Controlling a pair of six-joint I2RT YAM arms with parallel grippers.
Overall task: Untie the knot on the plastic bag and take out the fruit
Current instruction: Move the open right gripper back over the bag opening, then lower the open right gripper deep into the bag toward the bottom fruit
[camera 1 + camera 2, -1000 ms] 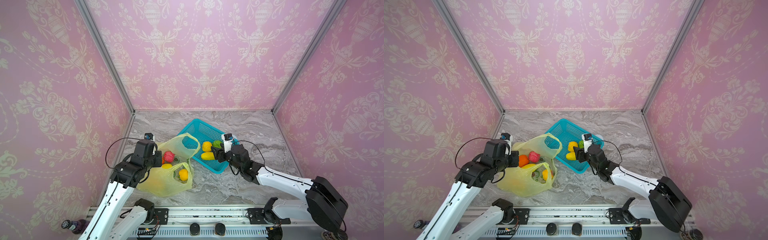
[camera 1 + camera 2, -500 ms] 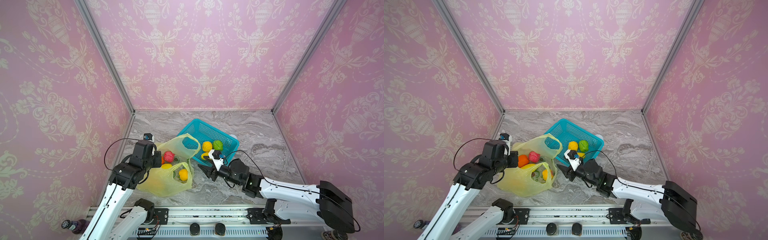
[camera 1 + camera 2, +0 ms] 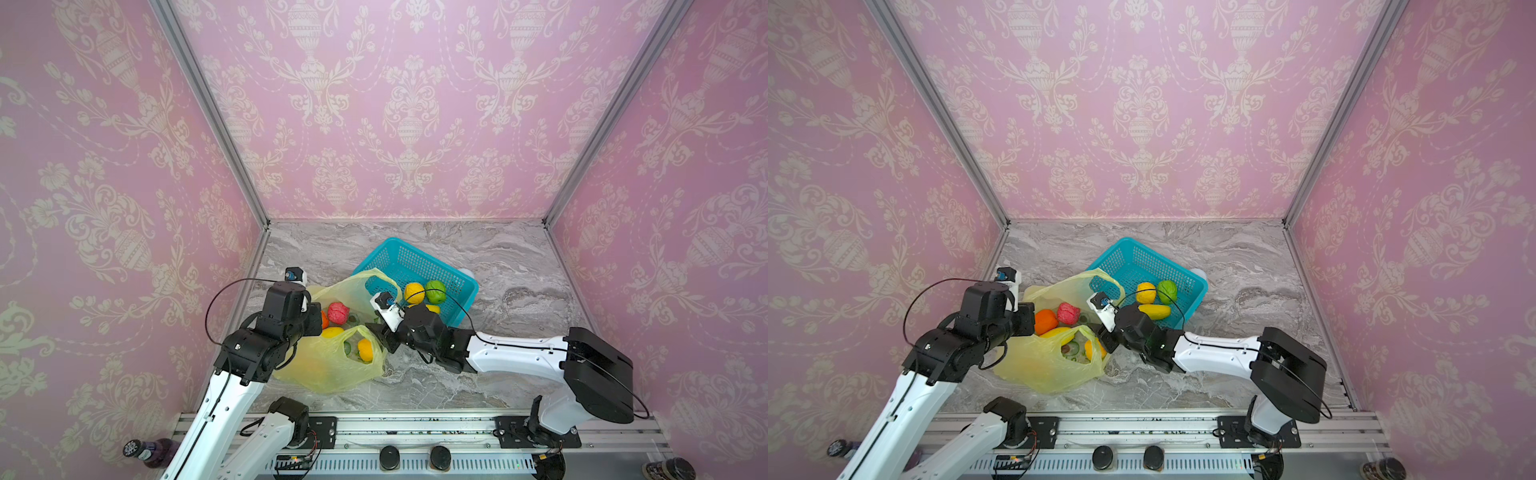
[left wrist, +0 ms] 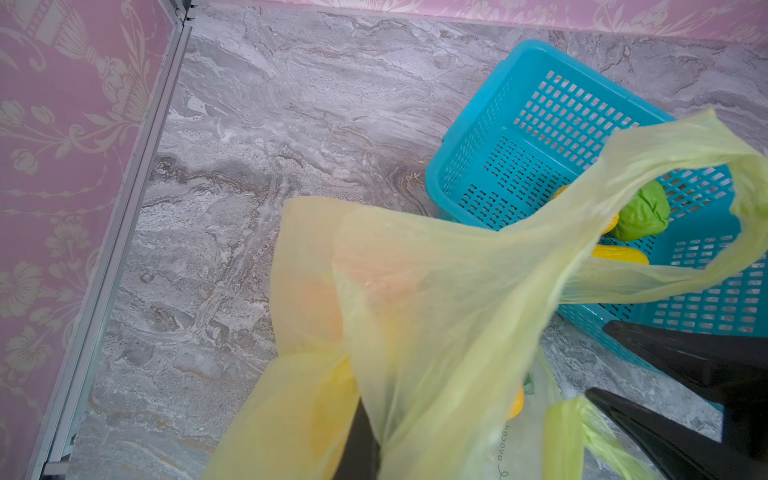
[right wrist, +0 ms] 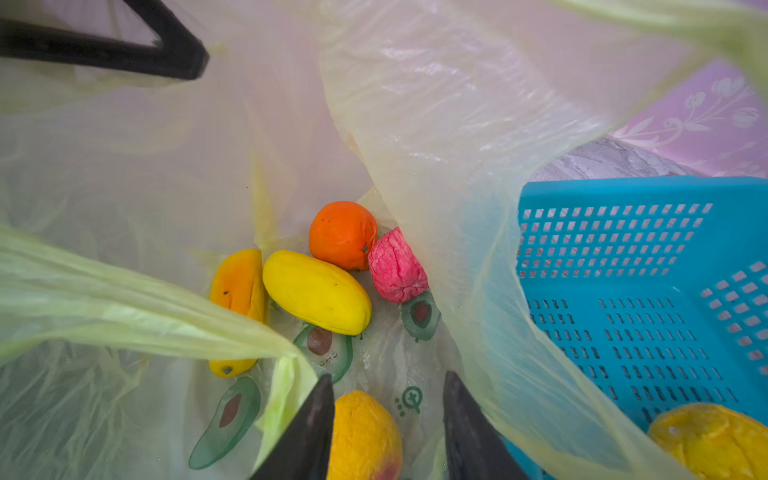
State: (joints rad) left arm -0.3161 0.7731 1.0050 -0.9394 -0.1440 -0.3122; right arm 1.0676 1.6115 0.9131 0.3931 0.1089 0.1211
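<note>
The plastic bag (image 3: 324,365) lies open at the left, and no knot shows on its loose handle loops. My left gripper (image 3: 318,320) is shut on the bag's rim (image 4: 436,311) and holds it up. Inside the bag lie an orange fruit (image 5: 343,235), a pink-red one (image 5: 397,266) and two long yellow ones (image 5: 318,291). My right gripper (image 5: 388,376) is inside the bag's mouth. Its jaws stand apart and empty, well above a peach-coloured fruit (image 5: 365,436), both fingers clear of it. In a top view this gripper (image 3: 1104,336) sits at the bag's right edge.
The teal basket (image 3: 419,257) stands right behind the bag, holding a yellow oval fruit (image 3: 414,292), a green one (image 3: 435,291) and a long yellow one (image 3: 432,308). A small white can (image 3: 465,272) peeks out behind it. Pink walls close three sides.
My right gripper has come from the basket over to the bag's mouth, leaving a long yellow fruit in the basket, and its jaws have narrowed. The left arm has held still.
</note>
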